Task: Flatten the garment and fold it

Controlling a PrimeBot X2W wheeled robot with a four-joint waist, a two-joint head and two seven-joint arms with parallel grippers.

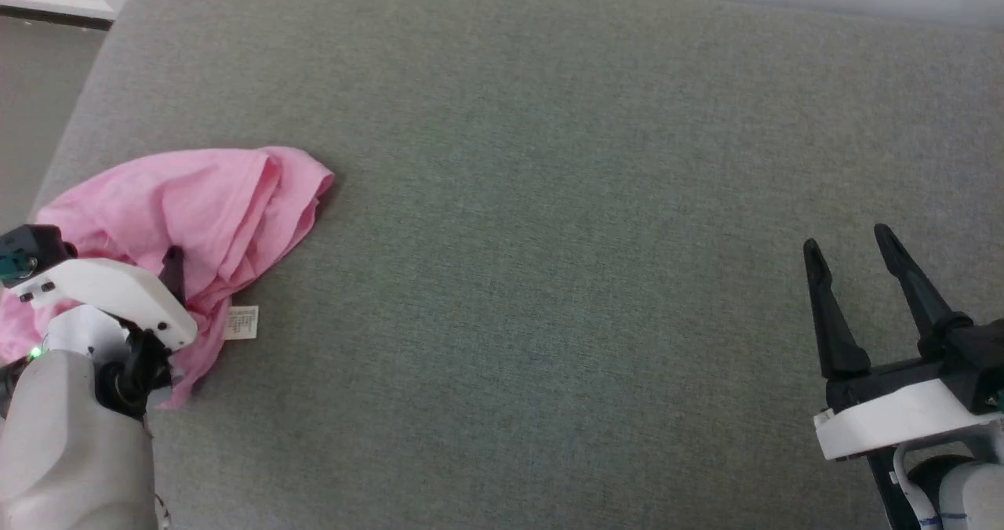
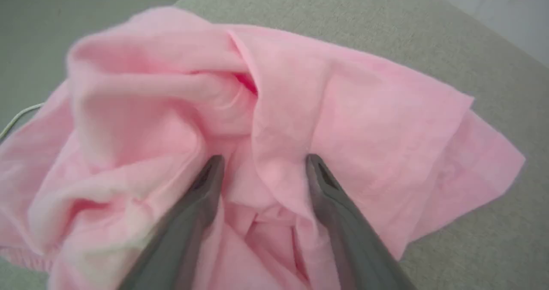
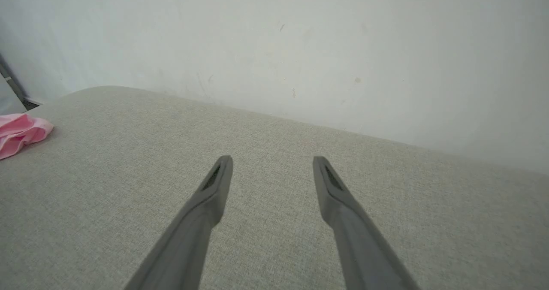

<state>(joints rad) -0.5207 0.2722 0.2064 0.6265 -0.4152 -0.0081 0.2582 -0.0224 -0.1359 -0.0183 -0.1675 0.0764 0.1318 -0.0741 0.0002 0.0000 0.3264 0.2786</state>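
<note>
Table (image 1: 596, 201): grey-green woven cover, rounded far-left corner; a pale wall (image 3: 300, 45) stands along its far edge.
Garment (image 1: 196, 201): light pink, thin, crumpled in a loose heap of folds at the table's left edge, short of the far-left corner; part of it droops past that edge.
Label (image 1: 241, 323): small, white, printed; lies flat on the table at the side of the heap towards the table's near edge.
Left hand (image 2: 262, 163): at the table's left edge, fingers spread, both tips sunk among the pink folds with a ridge of fabric between them; nothing pinched.
Right hand (image 1: 847, 238): at the table's near-right part, fingers spread, holding nothing, tips pointing towards the far edge.
</note>
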